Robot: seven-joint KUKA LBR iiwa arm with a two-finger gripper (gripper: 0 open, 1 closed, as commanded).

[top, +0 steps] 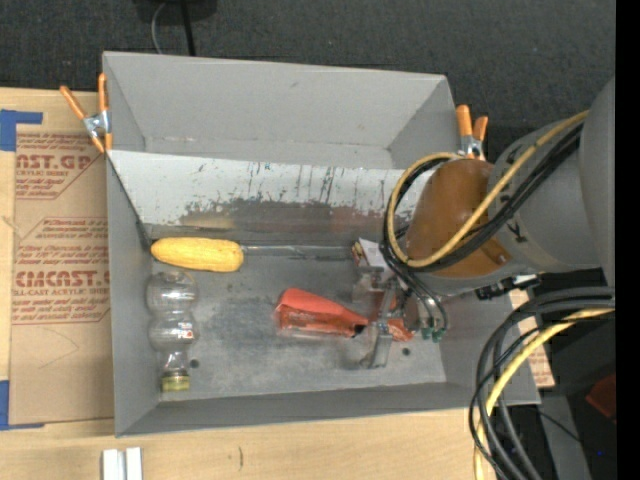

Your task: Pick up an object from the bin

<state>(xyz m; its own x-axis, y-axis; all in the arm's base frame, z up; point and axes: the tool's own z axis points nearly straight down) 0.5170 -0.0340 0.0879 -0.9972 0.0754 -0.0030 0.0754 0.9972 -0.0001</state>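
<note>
1. Grey metal bin: sloped walls, with a scuffed and streaked floor that carries three loose things well spread out.
2. Red-orange, wedge-shaped, glossy object: lies flat on the bin floor, right of the middle, its narrow dark tip pointing right. Its kind is not clear. It serves as the reference for the entries below.
3. Gripper: down at the bin floor, just beside the right tip of the red-orange object. Contact with it cannot be told, nor whether the gripper is apart or together. Nothing is seen held.
4. Arm's orange-brown wrist cover: looped with yellow and black cables, above and to the right of the red-orange object.
5. Yellow corn cob: lies lengthwise, well apart to the upper left of the red-orange object.
6. Clear, bulbous plastic bottle: well apart to the left of the red-orange object, just below the corn cob, neck towards the near wall.
</note>
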